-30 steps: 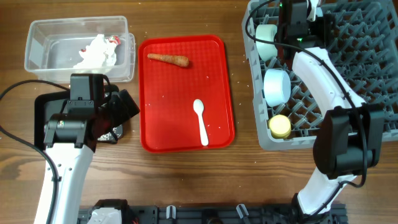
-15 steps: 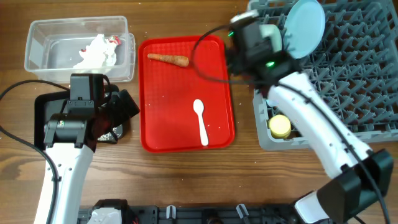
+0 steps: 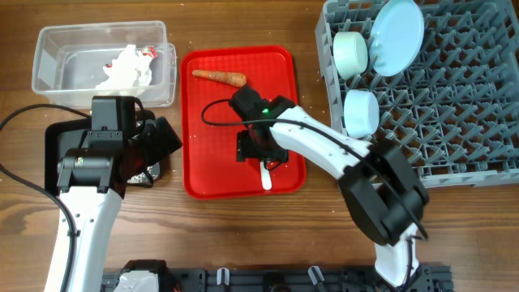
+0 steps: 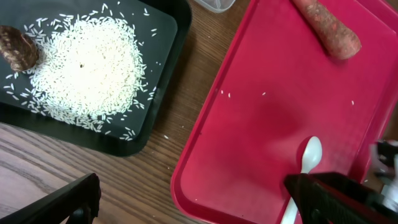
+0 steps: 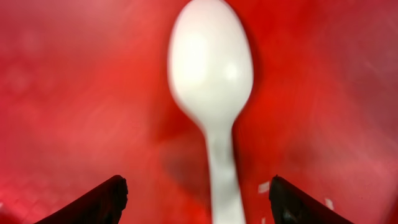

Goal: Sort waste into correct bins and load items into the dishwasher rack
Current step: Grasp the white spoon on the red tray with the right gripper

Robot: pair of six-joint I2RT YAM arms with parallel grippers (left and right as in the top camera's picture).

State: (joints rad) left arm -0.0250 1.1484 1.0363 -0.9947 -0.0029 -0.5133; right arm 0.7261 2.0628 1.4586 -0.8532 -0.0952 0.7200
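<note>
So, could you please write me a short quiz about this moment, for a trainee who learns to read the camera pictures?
1. True or false: the carrot lies in the clear tub.
2. Which thing does the right wrist view show between the open fingers of the right gripper? A) napkin B) white spoon C) brown lump
3. How many bowls stand in the dishwasher rack?

Key: 1 false, it lies on the red tray; 2 B; 3 two.
</note>
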